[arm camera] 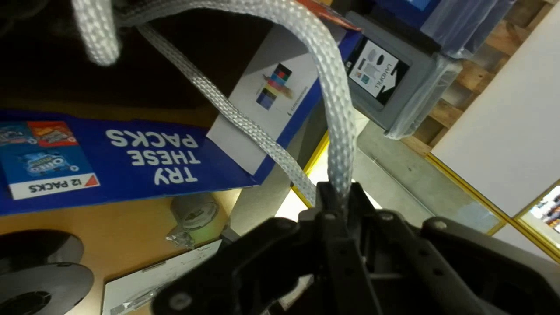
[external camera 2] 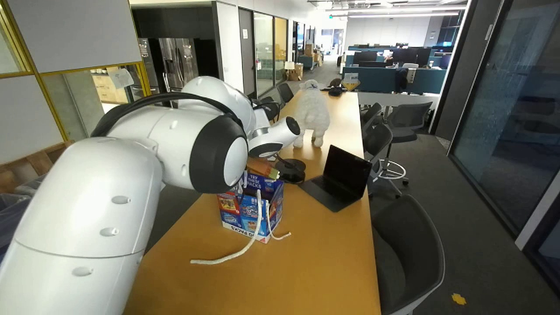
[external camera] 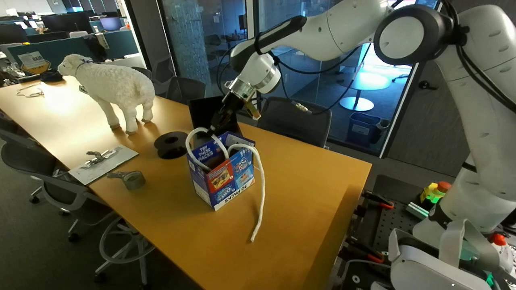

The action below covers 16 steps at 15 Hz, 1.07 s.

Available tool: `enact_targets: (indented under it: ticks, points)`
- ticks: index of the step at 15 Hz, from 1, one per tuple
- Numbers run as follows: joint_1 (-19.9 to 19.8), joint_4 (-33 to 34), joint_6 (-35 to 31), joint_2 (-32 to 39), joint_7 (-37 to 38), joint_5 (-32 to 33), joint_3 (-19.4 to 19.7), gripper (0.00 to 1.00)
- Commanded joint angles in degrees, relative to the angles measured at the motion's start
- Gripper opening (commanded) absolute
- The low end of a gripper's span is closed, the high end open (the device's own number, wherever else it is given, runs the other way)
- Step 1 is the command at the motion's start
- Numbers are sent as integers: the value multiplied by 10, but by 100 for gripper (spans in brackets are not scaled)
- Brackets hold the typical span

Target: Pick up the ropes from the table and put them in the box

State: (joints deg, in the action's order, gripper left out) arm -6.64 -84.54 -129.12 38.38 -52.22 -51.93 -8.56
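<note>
The blue box [external camera: 229, 181] stands open on the table [external camera: 306, 177]; it also shows in an exterior view [external camera 2: 251, 214]. My gripper [external camera: 211, 129] is just above the box's rim. In the wrist view its jaws [arm camera: 337, 197] are shut on a white rope [arm camera: 339, 118], which arcs from them down into the box. In an exterior view the held rope [external camera: 190, 145] loops over the box. Another rope length [external camera: 263, 189] hangs over the box's side onto the table. In an exterior view two strands [external camera 2: 259, 218] hang outside the box. The arm hides the jaws there.
A black laptop [external camera 2: 341, 179] stands open close beside the box. A black spool [external camera: 171, 145], a tape roll [external camera: 134, 180] and a grey plate with small items [external camera: 115, 157] lie near it. A white toy sheep [external camera: 117, 86] stands farther along the table.
</note>
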Motion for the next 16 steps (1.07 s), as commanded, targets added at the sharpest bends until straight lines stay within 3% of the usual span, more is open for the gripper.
enact_targets:
  ticks: [1, 5, 6, 7, 11, 16]
  points:
    - [31, 3, -55, 14, 33, 44, 19, 9]
    - [40, 6, -89, 36, 78, 98, 19, 8]
    - [40, 4, -93, 38, 94, 115, 20, 36]
    - [45, -4, -107, 35, 119, 137, 24, 36]
    - [43, -41, -137, 3, 198, 232, 26, 66]
    - [39, -138, -155, -99, 289, 347, 27, 99]
